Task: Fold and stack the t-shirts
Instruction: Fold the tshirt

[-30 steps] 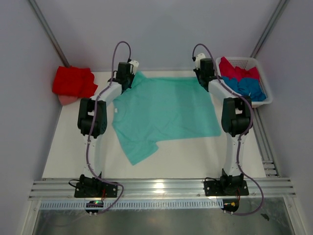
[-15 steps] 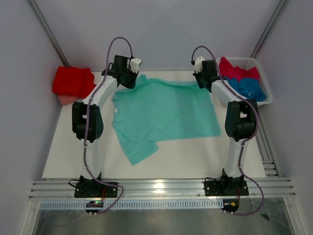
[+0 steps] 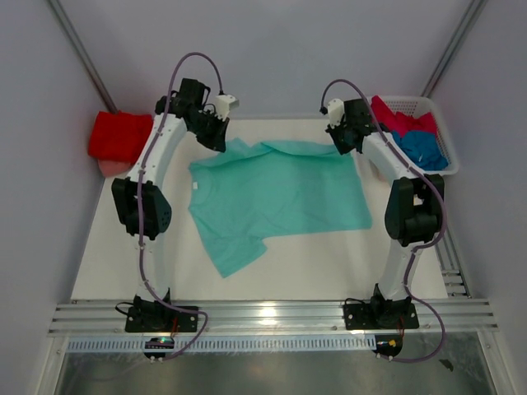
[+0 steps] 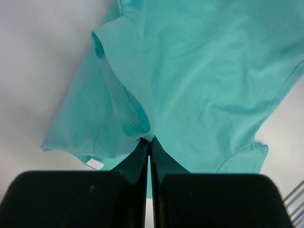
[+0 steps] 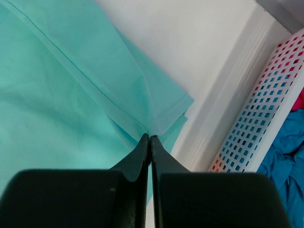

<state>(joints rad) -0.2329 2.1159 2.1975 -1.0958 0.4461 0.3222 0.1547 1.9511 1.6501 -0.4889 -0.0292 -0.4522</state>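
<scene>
While the mint-teal t-shirt [image 3: 280, 197] lies spread on the desk [image 3: 329, 263], left hand [image 4: 148, 141] and right hand [image 5: 150, 137] each clamp tight on its far edge, cloth bunched at both grips.

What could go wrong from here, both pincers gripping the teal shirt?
1. The left pincer and right pincer each pinch only a thin bit of the mint-teal t-shirt; it may slip mid-fold.
2. The near sleeve sticks out askew, so the fold could land crooked.
3. The white basket sits close beside the right pincer; a swing might nudge it.
</scene>
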